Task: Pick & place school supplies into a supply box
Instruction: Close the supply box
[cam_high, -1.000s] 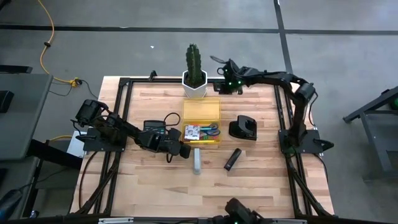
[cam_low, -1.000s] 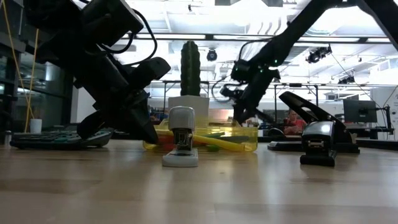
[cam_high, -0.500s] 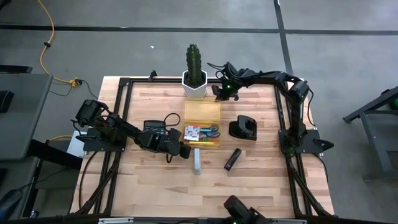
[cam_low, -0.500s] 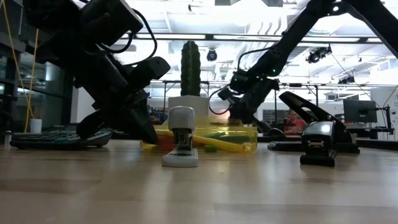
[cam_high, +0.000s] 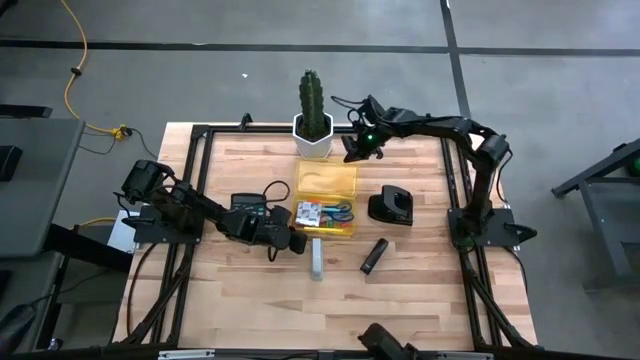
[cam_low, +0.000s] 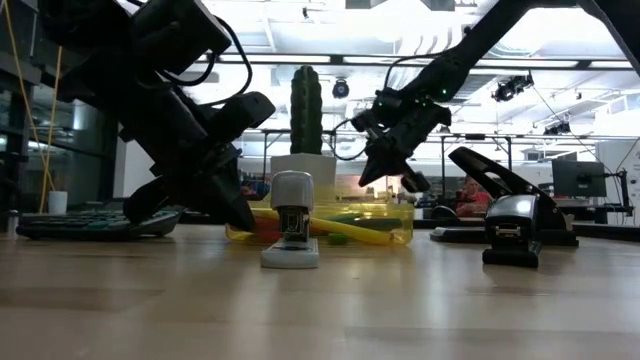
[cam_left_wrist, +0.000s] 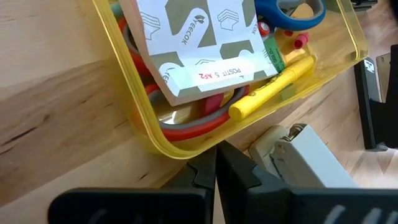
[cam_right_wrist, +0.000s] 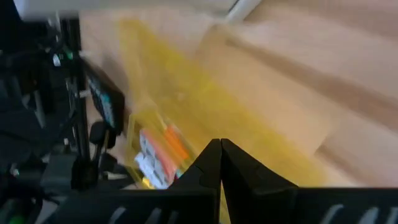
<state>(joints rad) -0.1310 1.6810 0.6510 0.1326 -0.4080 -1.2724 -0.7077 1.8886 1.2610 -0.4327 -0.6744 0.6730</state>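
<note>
I see the box (cam_high: 324, 198) at centre frame in the high view, on the worktop (cam_high: 250, 290). Its upper half looks bare yellow; the supplies (cam_high: 325, 215) crowd its lower half. From above I can't separate most of them. The left wrist view helps: a white sticky-note pack (cam_left_wrist: 202, 46) lies on top and covers much of what is under it, with blue scissors (cam_left_wrist: 289, 11) cut off by the frame's top edge, a yellow marker (cam_left_wrist: 273, 87) against the wall, and red and grey curved pieces (cam_left_wrist: 193, 121) only partly showing beneath the pack. In the low view the stapler (cam_low: 291, 233) stands in front of the box (cam_low: 385, 225) and blocks its middle.

The left gripper (cam_high: 297, 243) sits just lower left of the box, low on the worktop, jaws closed on nothing; in its wrist view the tips meet right at the box corner (cam_left_wrist: 174, 146). The right gripper (cam_high: 350, 148) hangs above the box's upper right corner, beside the cactus pot (cam_high: 312, 141), jaws closed and empty. Its wrist view is blurred; I make out only the yellow box (cam_right_wrist: 186, 118) and some colours inside.

Around: a calculator (cam_high: 250, 210) left of the box, largely under the left arm; a hole punch (cam_high: 391, 206) to the right; a small dark object (cam_high: 374, 255) lower right that I can't identify.
</note>
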